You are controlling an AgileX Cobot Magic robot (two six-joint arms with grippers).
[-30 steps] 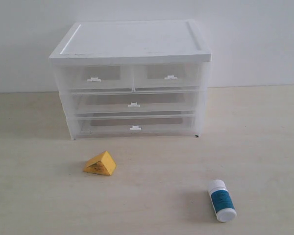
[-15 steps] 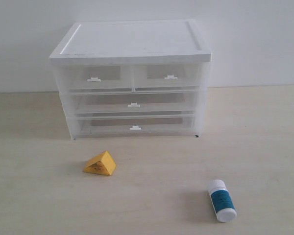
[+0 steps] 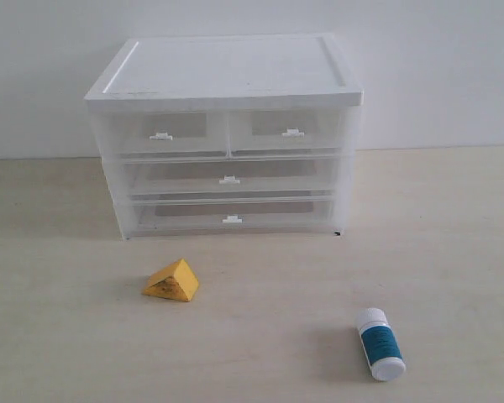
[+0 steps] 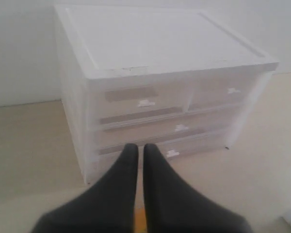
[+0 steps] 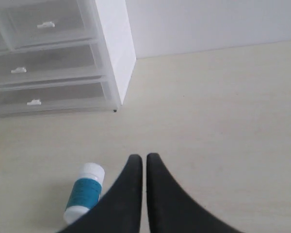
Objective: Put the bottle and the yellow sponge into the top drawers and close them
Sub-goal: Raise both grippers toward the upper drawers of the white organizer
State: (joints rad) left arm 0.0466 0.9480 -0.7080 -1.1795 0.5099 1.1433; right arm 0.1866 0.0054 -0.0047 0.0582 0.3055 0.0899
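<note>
Pale wood-grain surface [image 3: 454, 243]: carrying all items
White translucent plastic four-drawer cabinet [image 3: 227, 75]: standing at the back; probably sliding forward if a handle is being tugged unbraced
Two small translucent top drawers [image 3: 164, 134]: both sitting shut
Dark left pincer [image 4: 140, 153] and right pincer [image 5: 144, 162]: both clenched, grasping nothing
Yellow wedge-shaped sponge [image 3: 172, 281]: lying before the cabinet, left
White cylindrical bottle with teal label [image 3: 380, 342]: lying sideways, front right; risking rolling away if nudged

soft even light (blurry wrist views)
</note>
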